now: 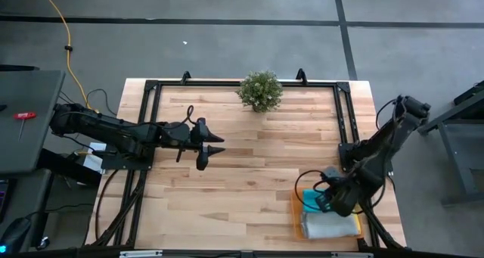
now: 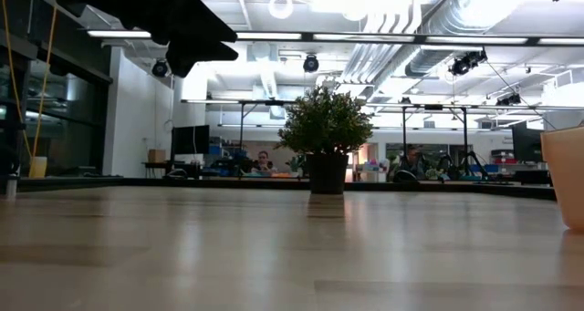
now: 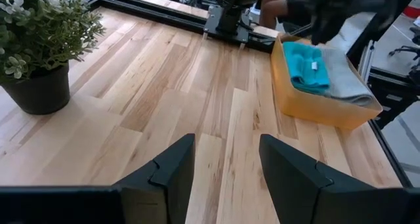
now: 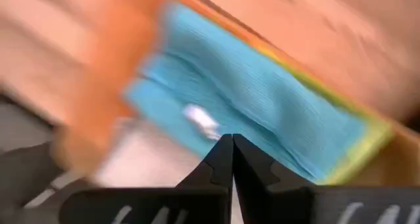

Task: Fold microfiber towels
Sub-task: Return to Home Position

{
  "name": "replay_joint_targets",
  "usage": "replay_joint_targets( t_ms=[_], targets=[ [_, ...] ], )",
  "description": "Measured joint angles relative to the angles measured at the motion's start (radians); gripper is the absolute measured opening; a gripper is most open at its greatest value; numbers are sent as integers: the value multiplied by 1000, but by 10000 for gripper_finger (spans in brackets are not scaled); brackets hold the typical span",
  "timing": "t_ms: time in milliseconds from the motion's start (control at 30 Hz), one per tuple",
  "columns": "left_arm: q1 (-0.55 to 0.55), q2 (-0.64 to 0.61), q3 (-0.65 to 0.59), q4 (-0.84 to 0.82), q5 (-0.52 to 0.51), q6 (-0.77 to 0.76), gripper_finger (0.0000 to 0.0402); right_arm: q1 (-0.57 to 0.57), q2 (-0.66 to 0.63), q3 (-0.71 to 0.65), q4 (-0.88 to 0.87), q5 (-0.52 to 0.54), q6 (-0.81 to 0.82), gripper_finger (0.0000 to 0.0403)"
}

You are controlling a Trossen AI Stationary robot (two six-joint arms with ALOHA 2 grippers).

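A folded teal towel (image 1: pixel 311 200) lies beside a folded light grey towel (image 1: pixel 333 226) in the orange tray (image 1: pixel 296 212) at the table's near right. Both show in the left wrist view, the teal towel (image 3: pixel 305 63) and the grey towel (image 3: pixel 344 79). A yellow-green edge (image 4: pixel 367 145) shows under the teal towel (image 4: pixel 262 99). My right gripper (image 4: pixel 231 138) is shut and points down over the teal towel (image 1: pixel 325 201). My left gripper (image 3: pixel 226 145) is open and empty above the table's left middle (image 1: pixel 215 146). My right gripper's shut fingertips stand over the teal towel's top (image 4: pixel 216 129), coming from above. I cannot tell whether they touch it. No cloth shows between the fingers.
A small potted plant (image 1: pixel 261 90) stands at the far middle of the table. The tray's wall (image 2: pixel 566 174) shows at the right in the low view. A black frame (image 1: pixel 147 91) runs along the table's edges. Bare wood lies between the arms.
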Motion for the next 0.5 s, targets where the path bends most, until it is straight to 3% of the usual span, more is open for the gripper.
replay_joint_targets(
  t_ms=[133, 267, 367, 500],
  targets=[
    [0, -11, -1, 65, 30, -14, 161, -31, -48, 46, 16, 195, -131, 0],
    [0, -58, 4, 161, 103, -18, 161, -137, -81, 26, 95, 299, -304, 0],
    [1, -122, 52, 95, 110, -12, 161, -263, -101, -4, 215, 318, -537, 0],
    [12, -207, 154, -118, 95, 60, 150, -464, -133, -29, 421, 317, -855, 0]
  ],
)
